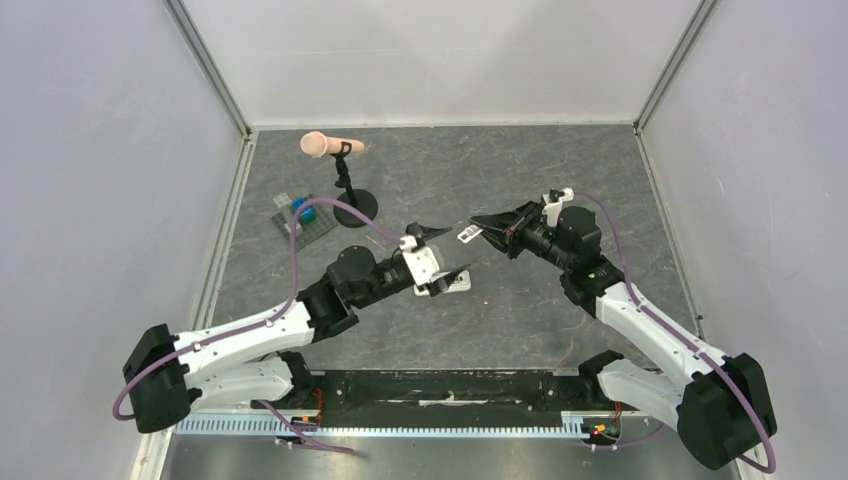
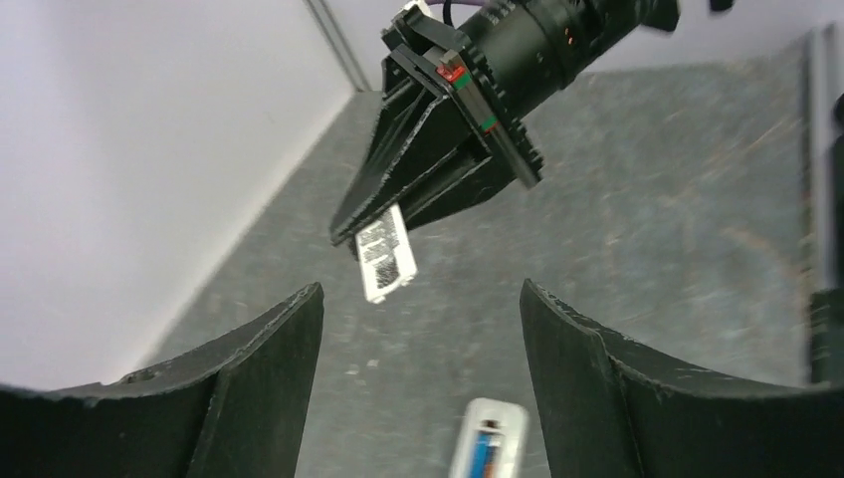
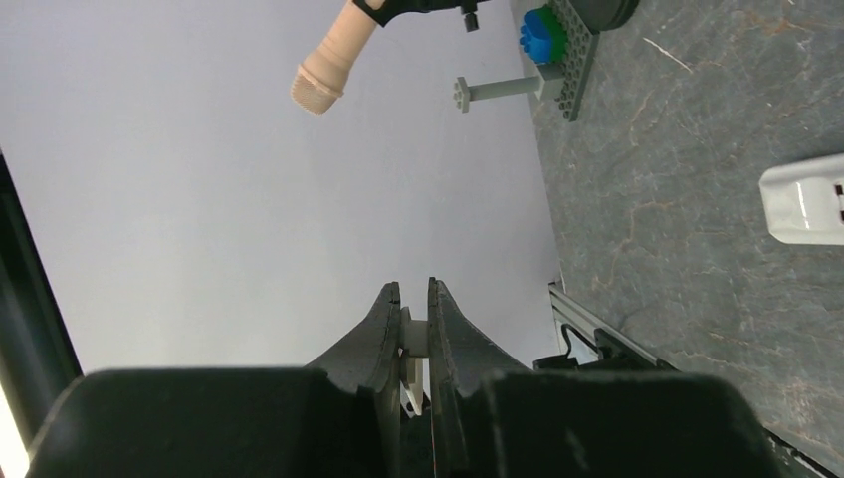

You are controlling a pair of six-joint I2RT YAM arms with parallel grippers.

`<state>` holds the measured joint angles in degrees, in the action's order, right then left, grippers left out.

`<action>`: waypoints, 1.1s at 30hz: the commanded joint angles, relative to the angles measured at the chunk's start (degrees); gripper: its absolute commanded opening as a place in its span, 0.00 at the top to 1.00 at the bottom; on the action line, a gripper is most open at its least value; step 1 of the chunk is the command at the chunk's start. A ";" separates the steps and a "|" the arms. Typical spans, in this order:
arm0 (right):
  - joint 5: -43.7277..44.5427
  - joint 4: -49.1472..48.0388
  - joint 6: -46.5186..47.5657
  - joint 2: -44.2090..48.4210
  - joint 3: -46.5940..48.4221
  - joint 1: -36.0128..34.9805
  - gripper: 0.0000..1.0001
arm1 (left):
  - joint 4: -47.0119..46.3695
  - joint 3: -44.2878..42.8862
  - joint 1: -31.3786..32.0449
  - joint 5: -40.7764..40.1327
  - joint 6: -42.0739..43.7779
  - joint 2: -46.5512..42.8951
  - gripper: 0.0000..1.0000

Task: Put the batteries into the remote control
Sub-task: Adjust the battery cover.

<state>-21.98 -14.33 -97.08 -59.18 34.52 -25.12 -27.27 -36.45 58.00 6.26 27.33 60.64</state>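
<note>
The white remote control (image 2: 488,446) lies back-up on the table, its compartment uncovered with a blue battery (image 2: 484,450) inside; blur hides any second one. My left gripper (image 2: 421,299) hangs open just above it, nothing between its fingers. In the top view the remote (image 1: 456,284) pokes out under the left gripper (image 1: 441,255). My right gripper (image 1: 478,229) is raised mid-table, shut on a small white cover with a printed label (image 2: 386,253). The right wrist view shows that white piece (image 3: 414,339) pinched between the jaws of the right gripper (image 3: 414,299), with the remote (image 3: 804,199) at the right edge.
A pink microphone (image 1: 325,145) on a black stand (image 1: 355,207) stands at the back left. Beside it a grey plate (image 1: 318,226) carries a blue toy brick (image 1: 303,211). White walls close off the left, the back and the right.
</note>
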 commanded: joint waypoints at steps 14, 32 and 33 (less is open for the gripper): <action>1.84 -21.43 9.76 0.64 0.08 2.18 1.00 | 24.99 -21.08 -2.52 -16.20 -80.15 0.05 0.25; 1.92 -33.65 4.97 -1.36 -0.95 2.14 1.00 | 5.65 -18.40 -9.88 0.62 -96.70 9.03 0.46; 1.97 -33.92 4.96 -1.59 -0.95 2.20 1.00 | 5.34 -18.27 -9.92 0.92 -97.36 9.29 0.50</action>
<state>-20.58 -44.10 -91.96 -60.12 33.45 -23.03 -17.10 -53.08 48.18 4.43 -65.63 68.62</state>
